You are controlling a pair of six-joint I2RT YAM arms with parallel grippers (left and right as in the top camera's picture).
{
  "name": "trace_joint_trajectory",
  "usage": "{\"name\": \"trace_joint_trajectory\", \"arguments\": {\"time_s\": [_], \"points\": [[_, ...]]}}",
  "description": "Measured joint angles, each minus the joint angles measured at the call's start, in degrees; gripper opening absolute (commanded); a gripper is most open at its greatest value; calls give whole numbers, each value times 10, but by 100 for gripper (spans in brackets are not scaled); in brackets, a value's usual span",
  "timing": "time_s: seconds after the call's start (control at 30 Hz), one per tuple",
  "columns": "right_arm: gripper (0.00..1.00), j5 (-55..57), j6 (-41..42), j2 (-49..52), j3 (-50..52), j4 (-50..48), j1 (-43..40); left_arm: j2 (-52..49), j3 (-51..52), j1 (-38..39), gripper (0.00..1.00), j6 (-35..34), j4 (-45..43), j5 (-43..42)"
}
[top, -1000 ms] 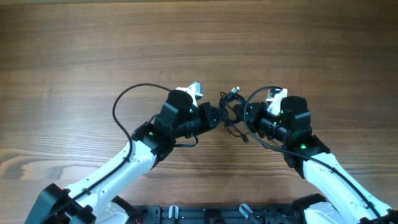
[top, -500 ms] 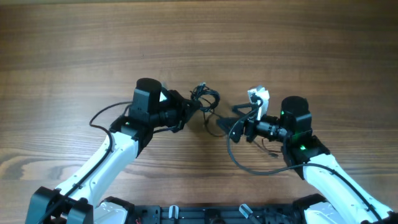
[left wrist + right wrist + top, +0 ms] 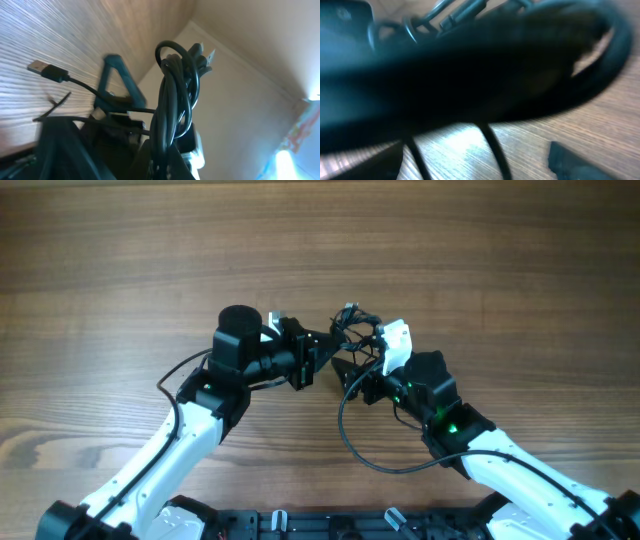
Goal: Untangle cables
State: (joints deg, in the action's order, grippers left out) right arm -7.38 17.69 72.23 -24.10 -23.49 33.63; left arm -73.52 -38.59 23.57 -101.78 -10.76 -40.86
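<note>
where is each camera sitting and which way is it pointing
overhead: fixed above, facing straight down at the wooden table; both arms enter from the bottom edge, left claw and right claw at the cable bundle.
left wrist: on the left arm, looking out along its shut claw; the bundle rises from it, a USB plug to the left.
right wrist: on the right arm, low over the table; a dark blurred cord fills the frame, own fingers unclear.
shared: overhead and left wrist both show the bundle.

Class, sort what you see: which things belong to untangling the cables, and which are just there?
Job: cables; left gripper holding them; right gripper.
Just there: wooden table; the right arm's own thick wire.
</note>
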Motion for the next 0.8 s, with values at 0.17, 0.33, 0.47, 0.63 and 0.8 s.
{"name": "trace_joint_trajectory", "arguments": {"time_s": [0.17, 0.33, 0.47, 0.63, 0.8], "points": [[4, -50, 7, 3, 0, -19, 0, 24, 0, -15, 4, -25, 0, -6], [4, -135, 17, -74, -4, 58, 2, 25, 0, -51, 4, 39, 4, -40], [4, -149, 18, -125, -6, 115, 2, 26, 0, -64, 4, 97, 3, -77], [4, -109, 35, -100, -7, 100, 1, 26, 1, -78, 4, 121, -13, -104], [4, -73, 48, -35, -4, 4, -2, 27, 0, -70, 4, 136, -1, -102]]}}
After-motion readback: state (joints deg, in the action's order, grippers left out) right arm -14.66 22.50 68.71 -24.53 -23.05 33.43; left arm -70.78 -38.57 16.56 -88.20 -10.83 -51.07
